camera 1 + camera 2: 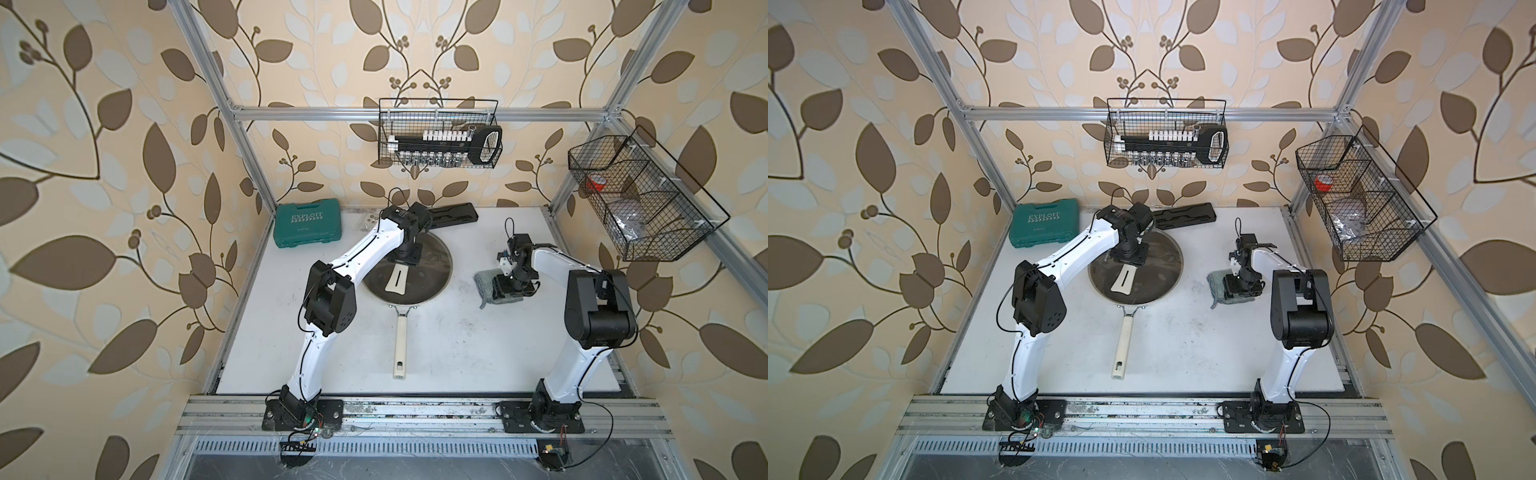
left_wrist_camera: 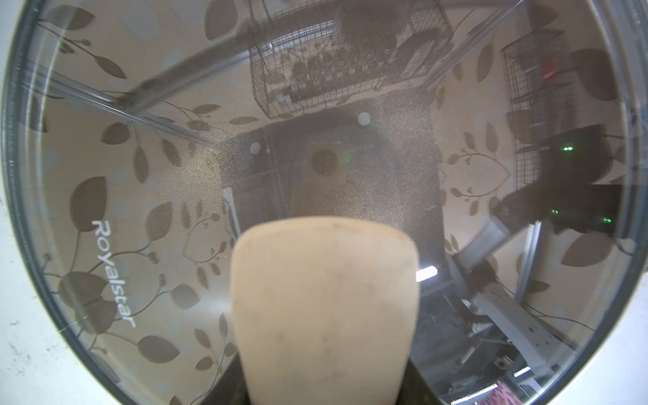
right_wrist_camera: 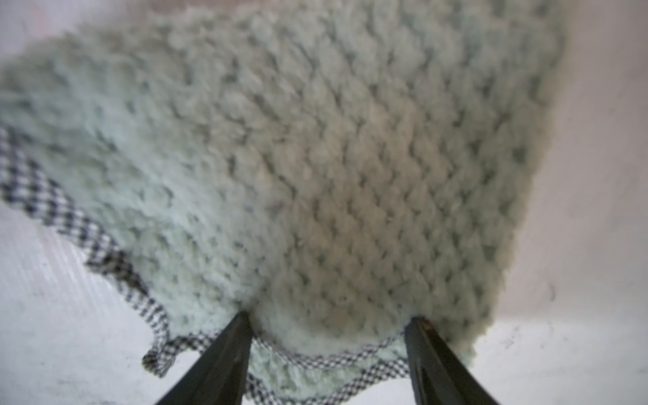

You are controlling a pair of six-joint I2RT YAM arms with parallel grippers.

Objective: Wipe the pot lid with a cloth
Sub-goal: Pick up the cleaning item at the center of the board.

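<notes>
The pot lid (image 1: 432, 266) (image 1: 1160, 253), clear glass with a metal rim, lies on a dark frying pan whose cream stick handle (image 1: 401, 345) points to the table's front. My left gripper (image 1: 409, 259) (image 1: 1131, 255) is shut on the far end of the lid's flat cream handle (image 1: 397, 280) (image 2: 326, 308); dark jaws flank it in the left wrist view. The mint-green cloth (image 1: 484, 278) (image 1: 1217, 278) (image 3: 315, 157) lies on the table right of the lid. My right gripper (image 1: 505, 289) (image 3: 329, 319) stands open, both fingertips pressed into the cloth's near edge, with a bulge of cloth between them.
A green tool case (image 1: 308, 224) sits at the back left, and a black tray (image 1: 453, 214) lies behind the lid. Two wire baskets hang above, one on the back bar (image 1: 440, 137) and one on the right wall (image 1: 640, 199). The white table (image 1: 457, 353) ends at a metal rail in front.
</notes>
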